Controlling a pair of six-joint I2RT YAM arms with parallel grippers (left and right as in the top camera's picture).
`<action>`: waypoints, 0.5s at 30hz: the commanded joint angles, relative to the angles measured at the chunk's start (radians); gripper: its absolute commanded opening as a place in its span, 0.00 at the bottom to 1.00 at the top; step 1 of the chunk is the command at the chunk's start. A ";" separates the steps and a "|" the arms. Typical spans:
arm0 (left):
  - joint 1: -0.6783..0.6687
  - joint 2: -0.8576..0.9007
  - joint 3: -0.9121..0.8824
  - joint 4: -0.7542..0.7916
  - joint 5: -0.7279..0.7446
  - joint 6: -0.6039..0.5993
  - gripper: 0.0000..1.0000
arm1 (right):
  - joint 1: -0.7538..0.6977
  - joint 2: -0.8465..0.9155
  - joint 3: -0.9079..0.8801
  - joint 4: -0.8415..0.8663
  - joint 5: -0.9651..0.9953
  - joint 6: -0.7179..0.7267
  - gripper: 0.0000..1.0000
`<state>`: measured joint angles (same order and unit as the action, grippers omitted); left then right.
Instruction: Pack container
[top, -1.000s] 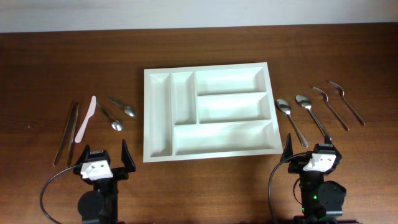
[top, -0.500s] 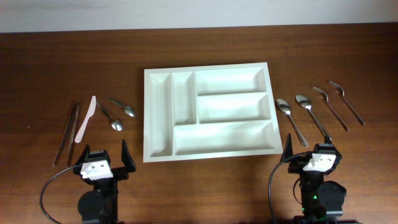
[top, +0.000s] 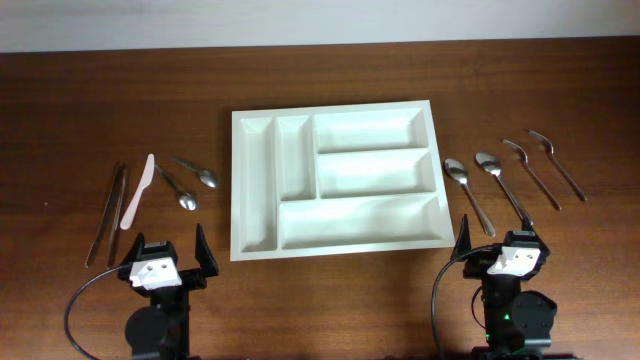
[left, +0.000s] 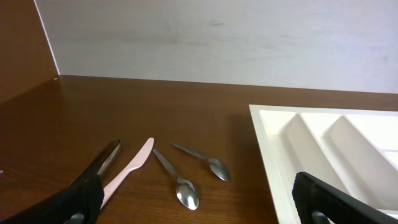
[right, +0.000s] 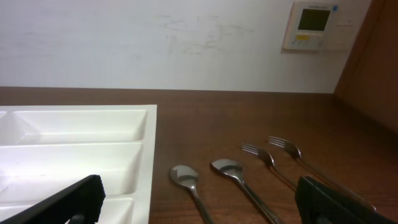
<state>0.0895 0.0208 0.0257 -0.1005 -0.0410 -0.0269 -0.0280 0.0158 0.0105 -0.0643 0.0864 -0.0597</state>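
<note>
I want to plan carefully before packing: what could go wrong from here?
The pink plastic knife lies close beside the long dark tongs, so a grasp may catch both. The two small steel teaspoons lie close together; lifting one may nudge the other. The large white plastic cutlery tray seems unfixed, so a bump could shift it.

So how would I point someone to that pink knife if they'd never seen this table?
Start at the big white tray in the middle of the table and look to its left. Past the two small spoons lies the pink knife, with long dark metal pieces on its far side. It is the only pale pink item; its neighbours are all metal.
</note>
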 joint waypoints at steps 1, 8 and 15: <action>0.005 -0.015 -0.008 0.005 0.011 0.013 0.99 | 0.008 -0.007 -0.005 -0.008 0.015 0.002 0.99; 0.005 -0.015 -0.008 0.005 0.011 0.012 0.99 | 0.008 -0.007 -0.005 -0.007 0.016 0.001 0.99; 0.005 -0.015 -0.008 0.005 0.011 0.013 0.99 | 0.008 -0.007 -0.003 0.004 -0.029 0.078 0.98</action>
<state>0.0895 0.0208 0.0257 -0.1001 -0.0410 -0.0265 -0.0280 0.0158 0.0105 -0.0628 0.0795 -0.0444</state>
